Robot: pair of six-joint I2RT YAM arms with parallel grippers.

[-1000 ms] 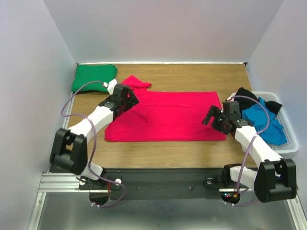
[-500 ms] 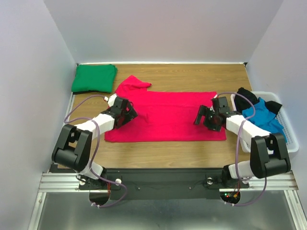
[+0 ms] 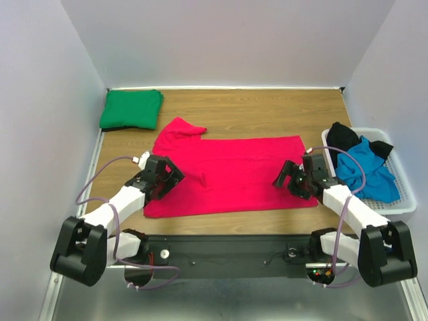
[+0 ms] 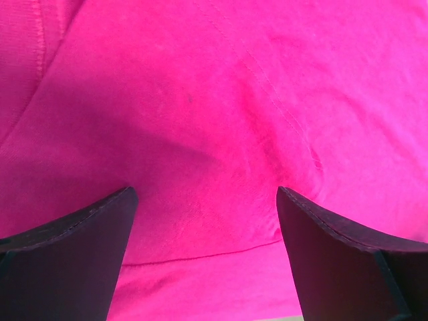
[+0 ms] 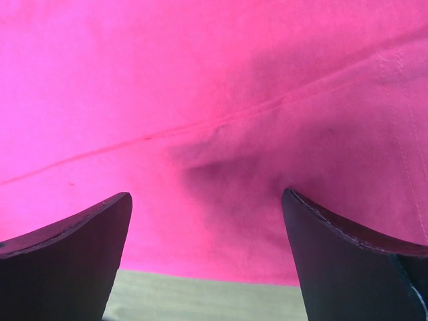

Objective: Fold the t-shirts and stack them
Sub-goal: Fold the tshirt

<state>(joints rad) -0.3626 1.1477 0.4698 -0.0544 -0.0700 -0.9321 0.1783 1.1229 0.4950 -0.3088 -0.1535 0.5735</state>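
Wooden table (image 3: 267,107) from above: red t-shirt (image 3: 234,175) flat mid-table, bare wood beyond its far edge; left gripper (image 3: 170,179) and right gripper (image 3: 289,179) at its side edges. Left wrist: fingers (image 4: 67,261) wide apart, empty, over cloth. Right wrist: likewise, hem meeting wood.

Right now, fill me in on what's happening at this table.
Two robot arms are working on a red t-shirt spread flat on the table. The left gripper is low over its left end and the right gripper over its right end, both open and gripping nothing. A green t-shirt lies folded in the far left corner. A blue t-shirt and a black t-shirt sit crumpled in the white basket.
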